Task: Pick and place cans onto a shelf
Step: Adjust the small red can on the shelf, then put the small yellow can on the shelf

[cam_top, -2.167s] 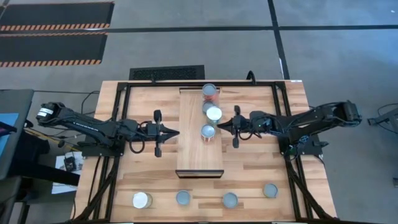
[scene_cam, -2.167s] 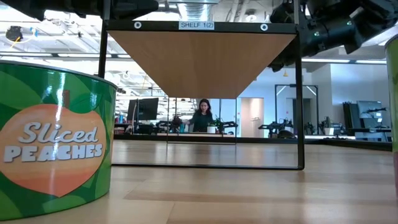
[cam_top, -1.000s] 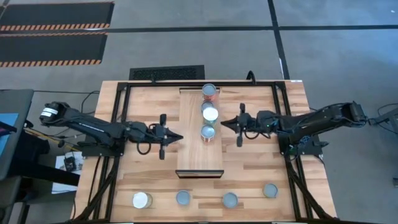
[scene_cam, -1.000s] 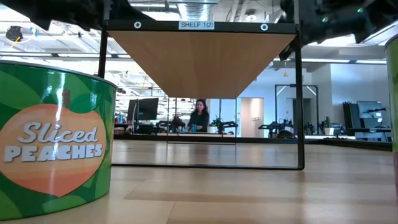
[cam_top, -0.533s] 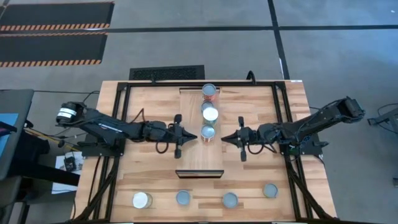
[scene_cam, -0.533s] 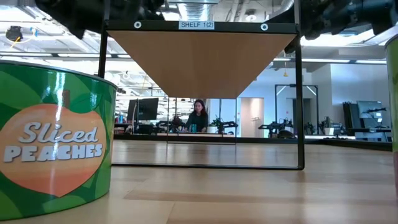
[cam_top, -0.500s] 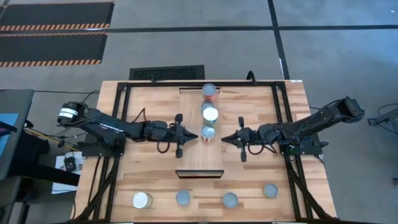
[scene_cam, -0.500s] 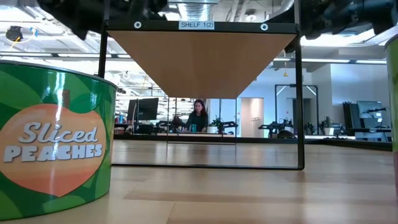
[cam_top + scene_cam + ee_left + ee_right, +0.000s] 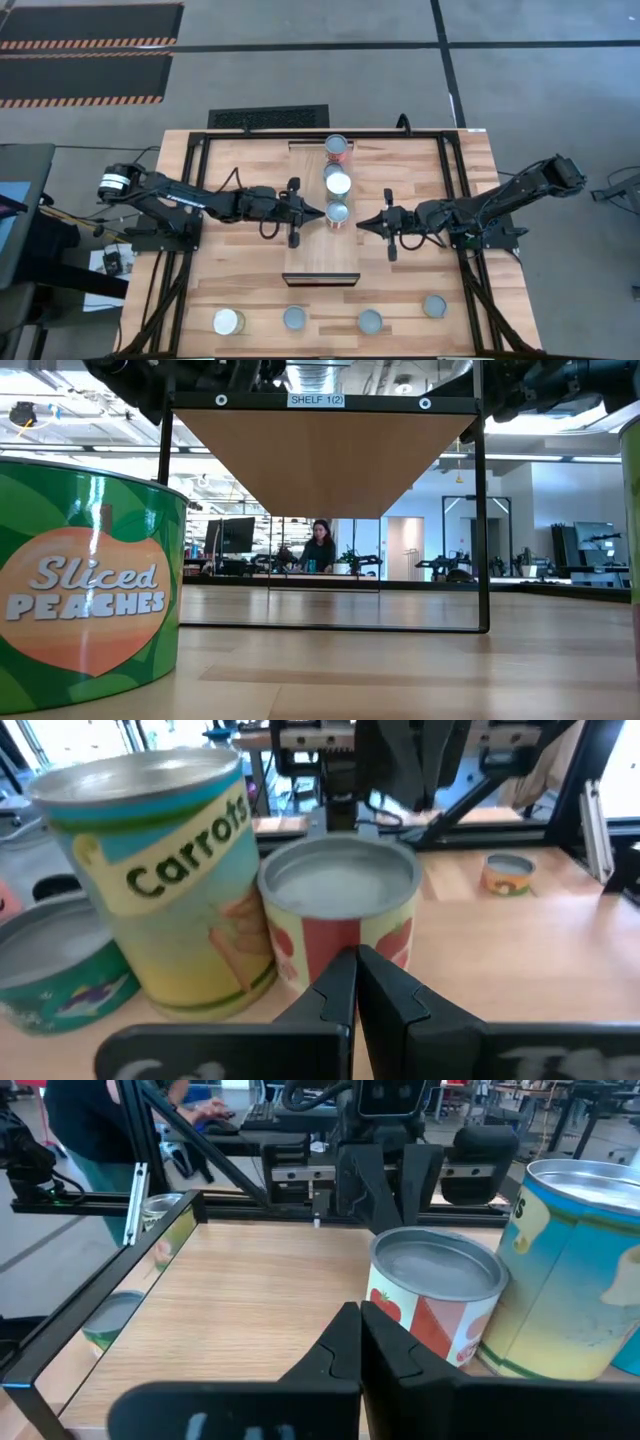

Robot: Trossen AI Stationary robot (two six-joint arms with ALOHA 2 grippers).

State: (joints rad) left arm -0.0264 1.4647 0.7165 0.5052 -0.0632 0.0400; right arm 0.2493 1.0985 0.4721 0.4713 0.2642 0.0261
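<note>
OK, here's what I see from the console.

Left gripper (image 9: 318, 211): fingers pressed together, nothing between them, tip right at the red-label can (image 9: 340, 918) on the shelf (image 9: 308, 252); I can't tell if it touches.

Right gripper (image 9: 362, 224): fingers together too, empty, over the shelf's right edge, pointing at the same can from the opposite side, a little apart from it.

Shelf row: 4 cans in line at the far half. Red-label can (image 9: 338, 214) nearest the front, then the taller Carrots can (image 9: 338, 183) touching or just beside it, then 2 more cans toward the far end.

Shelf front half: bare wood.

Table (image 9: 240, 290) front edge: 4 cans in a row, well apart from the shelf: white top (image 9: 227, 321), then 3 grey tops (image 9: 295, 318) (image 9: 370, 321) (image 9: 434, 305).

Low view: Sliced Peaches can (image 9: 85, 600) fills the left side; shelf underside labelled SHELF 1(2) (image 9: 316, 401); a person (image 9: 321, 547) in the room behind.
</note>
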